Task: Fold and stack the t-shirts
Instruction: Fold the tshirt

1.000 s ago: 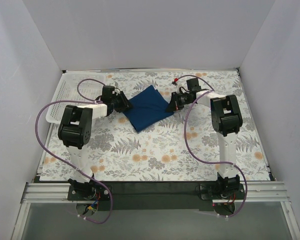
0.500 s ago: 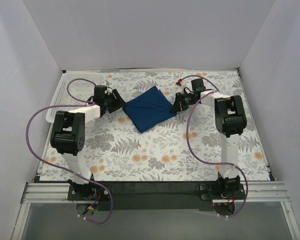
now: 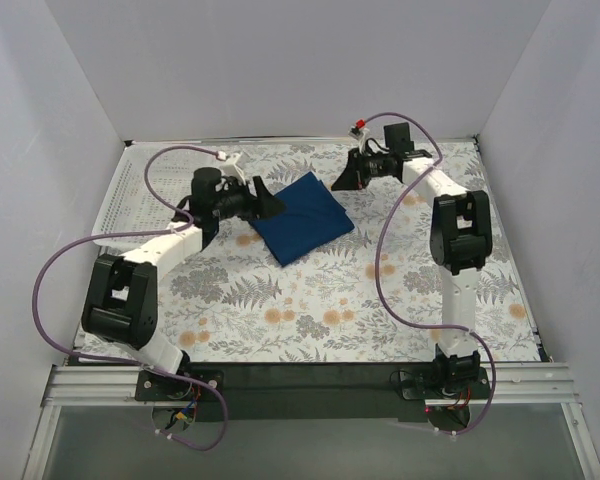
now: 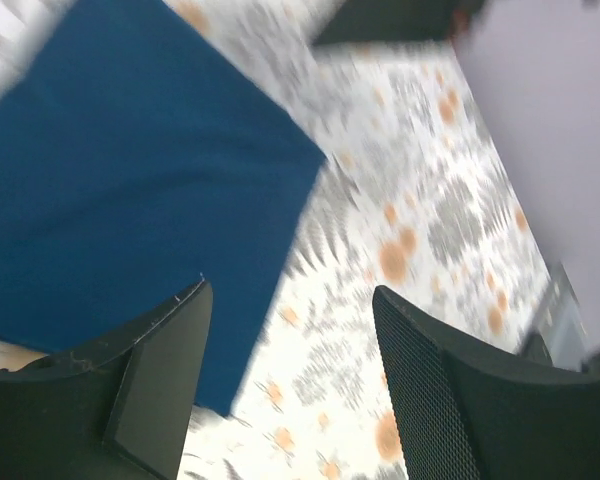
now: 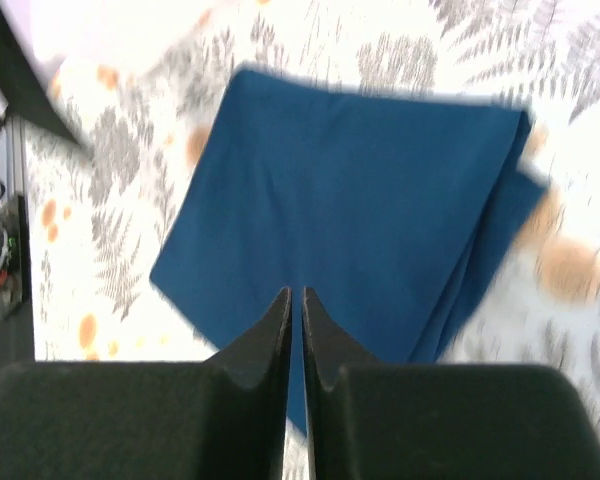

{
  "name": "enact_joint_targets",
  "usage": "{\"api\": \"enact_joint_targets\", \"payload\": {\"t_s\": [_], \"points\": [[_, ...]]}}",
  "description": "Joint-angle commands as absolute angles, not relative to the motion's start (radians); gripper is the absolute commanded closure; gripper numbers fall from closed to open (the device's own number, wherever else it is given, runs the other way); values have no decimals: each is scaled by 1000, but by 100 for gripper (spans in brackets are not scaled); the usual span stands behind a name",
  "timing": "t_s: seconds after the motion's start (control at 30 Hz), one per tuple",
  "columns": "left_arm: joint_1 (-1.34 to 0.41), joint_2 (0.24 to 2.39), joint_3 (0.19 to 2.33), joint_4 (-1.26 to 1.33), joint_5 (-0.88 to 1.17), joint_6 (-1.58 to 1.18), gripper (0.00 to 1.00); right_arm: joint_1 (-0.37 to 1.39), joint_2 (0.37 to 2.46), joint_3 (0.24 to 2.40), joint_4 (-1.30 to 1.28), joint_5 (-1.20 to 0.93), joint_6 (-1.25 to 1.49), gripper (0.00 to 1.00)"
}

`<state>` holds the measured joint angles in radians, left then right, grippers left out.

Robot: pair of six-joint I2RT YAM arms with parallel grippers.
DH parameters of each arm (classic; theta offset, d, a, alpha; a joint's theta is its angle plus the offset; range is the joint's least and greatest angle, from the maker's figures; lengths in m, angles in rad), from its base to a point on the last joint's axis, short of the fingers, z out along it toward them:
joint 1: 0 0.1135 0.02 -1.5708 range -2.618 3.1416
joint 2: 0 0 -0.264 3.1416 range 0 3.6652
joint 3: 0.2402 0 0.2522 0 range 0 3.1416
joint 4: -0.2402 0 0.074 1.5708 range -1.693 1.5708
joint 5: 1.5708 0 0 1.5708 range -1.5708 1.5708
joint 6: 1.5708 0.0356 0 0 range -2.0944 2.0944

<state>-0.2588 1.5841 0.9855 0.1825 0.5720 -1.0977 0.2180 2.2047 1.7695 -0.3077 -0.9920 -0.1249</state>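
Observation:
A folded dark blue t-shirt (image 3: 302, 217) lies flat on the floral table cover at the back middle. It also shows in the left wrist view (image 4: 120, 190) and in the right wrist view (image 5: 350, 210). My left gripper (image 3: 270, 205) hovers at the shirt's left edge, open and empty (image 4: 290, 350). My right gripper (image 3: 340, 183) is raised near the shirt's far right edge, its jaws shut with nothing between them (image 5: 296, 310).
A white perforated basket (image 3: 120, 195) stands at the far left edge. Purple cables loop from both arms over the table. White walls close in the back and both sides.
Both grippers have lifted off the shirt. The right one rose and pulled back toward the far wall. The left arm swung so its gripper now sits above the shirt's left edge.

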Motion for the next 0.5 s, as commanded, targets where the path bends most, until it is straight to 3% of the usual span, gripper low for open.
{"api": "enact_joint_targets", "payload": {"t_s": [0.0, 0.17, 0.47], "points": [[-352, 1601, 907, 207, 661, -1103, 39, 262, 2348, 1949, -301, -1020, 65, 88], [-396, 1698, 871, 288, 643, -1158, 40, 301, 2532, 2184, -241, -968, 331, 89], [-399, 1809, 851, 288, 635, -1166, 40, 318, 2557, 2119, -132, -668, 517, 92]]}}
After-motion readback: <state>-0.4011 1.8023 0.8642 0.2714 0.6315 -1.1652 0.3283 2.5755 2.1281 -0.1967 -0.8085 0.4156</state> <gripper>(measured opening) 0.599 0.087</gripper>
